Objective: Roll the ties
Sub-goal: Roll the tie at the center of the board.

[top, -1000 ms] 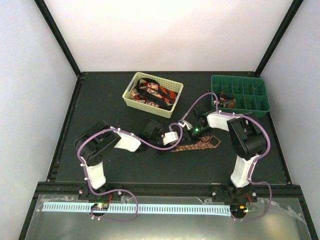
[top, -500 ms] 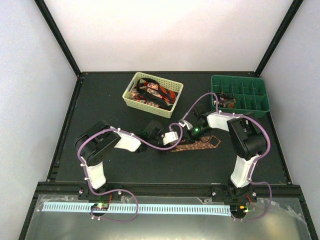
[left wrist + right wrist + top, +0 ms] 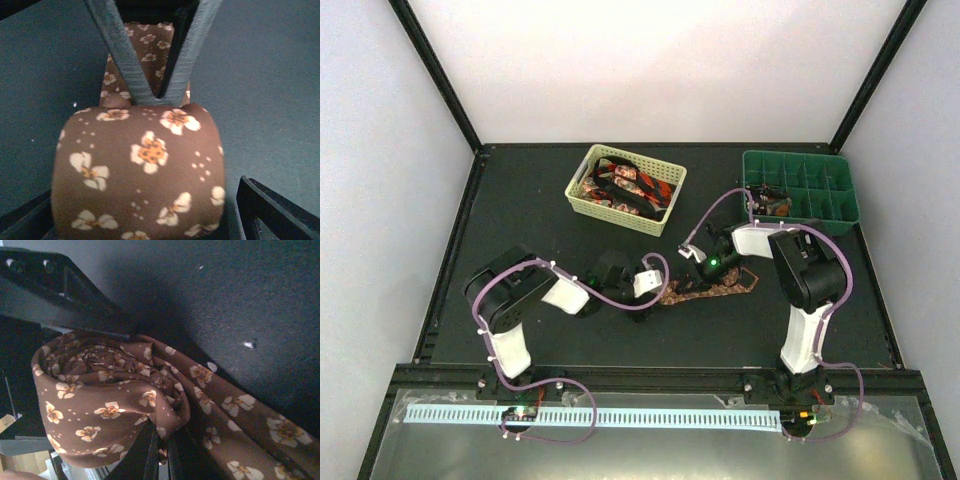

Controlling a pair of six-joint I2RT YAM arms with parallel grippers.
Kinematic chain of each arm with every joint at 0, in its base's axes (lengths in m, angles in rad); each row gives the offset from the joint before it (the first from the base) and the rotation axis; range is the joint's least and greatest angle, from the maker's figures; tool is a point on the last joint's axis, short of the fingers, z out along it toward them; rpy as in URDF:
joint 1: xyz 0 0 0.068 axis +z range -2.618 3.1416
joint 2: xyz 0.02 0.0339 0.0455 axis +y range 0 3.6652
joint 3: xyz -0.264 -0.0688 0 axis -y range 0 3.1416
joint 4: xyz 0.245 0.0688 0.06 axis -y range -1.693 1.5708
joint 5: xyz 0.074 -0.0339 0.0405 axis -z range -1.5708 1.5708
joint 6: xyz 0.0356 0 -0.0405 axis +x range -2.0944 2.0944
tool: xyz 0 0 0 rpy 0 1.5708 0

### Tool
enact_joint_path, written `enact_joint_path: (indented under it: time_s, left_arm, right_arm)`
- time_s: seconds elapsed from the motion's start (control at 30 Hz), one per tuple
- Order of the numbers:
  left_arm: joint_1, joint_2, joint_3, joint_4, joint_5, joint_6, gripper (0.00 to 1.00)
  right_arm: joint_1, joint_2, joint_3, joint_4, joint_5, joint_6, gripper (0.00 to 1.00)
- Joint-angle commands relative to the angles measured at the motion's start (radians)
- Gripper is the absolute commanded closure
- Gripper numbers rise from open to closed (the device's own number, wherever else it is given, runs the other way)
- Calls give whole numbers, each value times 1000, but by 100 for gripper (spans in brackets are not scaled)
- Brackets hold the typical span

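Near the yellow basket (image 3: 616, 215), the right gripper (image 3: 159, 94) pinches the rolled brown tie (image 3: 140, 165); the left gripper (image 3: 145, 212) stands open around it.

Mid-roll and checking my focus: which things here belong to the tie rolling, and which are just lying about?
In the job:
brown flowered tie, partly rolled
right pincer, shut on it
left pincer, open, either side of the roll
red-and-black ties, waiting

Lying about:
yellow basket holding those ties
green divided tray
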State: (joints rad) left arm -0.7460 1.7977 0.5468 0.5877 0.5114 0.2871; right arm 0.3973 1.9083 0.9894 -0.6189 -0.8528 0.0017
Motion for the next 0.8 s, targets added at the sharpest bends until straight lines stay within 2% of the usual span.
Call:
enact_joint_path:
  time_s: [0.0, 0.13, 0.27, 0.47, 0.57, 0.77]
  left_arm:
    - [7, 33, -20, 218, 104, -44, 15]
    - [4, 112, 13, 306, 122, -87, 18]
    - [-16, 172, 56, 340, 108, -97, 26]
    - [-24, 179, 105, 206, 40, -72, 58]
    - [-29, 135, 105, 48, -17, -37, 63]
    - [-48, 68, 120, -207, -104, 49, 62]
  right_arm:
    - [-14, 76, 2, -15, 132, -14, 98]
    - [-14, 80, -12, 2, 122, -18, 98]
    - [-15, 75, -28, 21, 102, -17, 98]
    - [-17, 52, -32, 36, 70, -17, 98]
    - [-35, 12, -16, 9, 48, -36, 86]
    - [-79, -101, 14, -85, -3, -129, 58]
